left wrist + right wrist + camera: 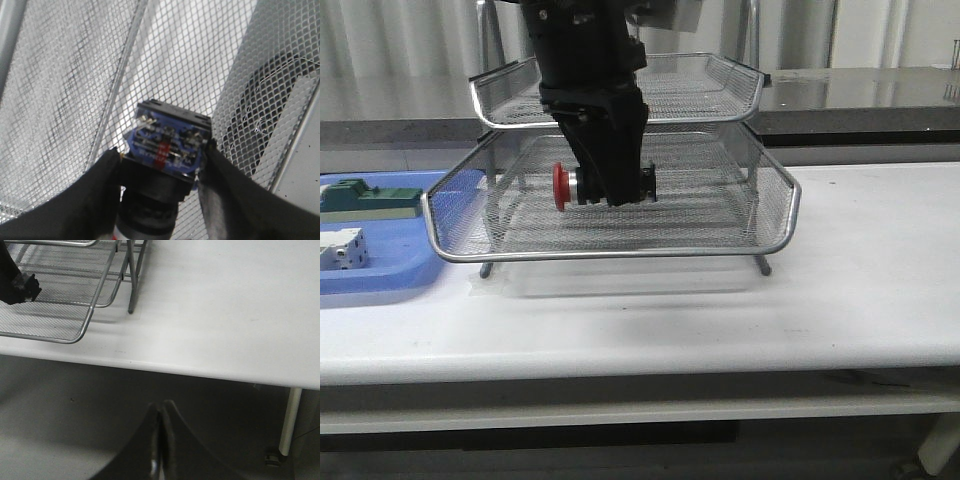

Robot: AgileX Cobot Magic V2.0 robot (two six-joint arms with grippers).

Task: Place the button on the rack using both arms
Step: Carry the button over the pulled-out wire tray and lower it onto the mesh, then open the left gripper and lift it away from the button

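Observation:
The button (570,186) lies on its side inside the lower tier of the silver wire rack (772,190), red cap pointing left. My left gripper (612,190) reaches down into that tier and is partly open around the button's black body. In the left wrist view the blue rear block of the button (167,142) sits between the two black fingers of my left gripper (161,149), with rack mesh (60,75) behind it; whether it touches the mesh cannot be told. My right gripper (161,409) is shut and empty, off the table's front edge, well away from the rack (65,315).
A flat blue tray (380,275) lies left of the rack, holding a green-topped block (365,197) and a white block (342,248). The rack's top tier (720,80) hangs just above the left gripper's fingers. A table leg (289,420) shows below the white tabletop (225,315).

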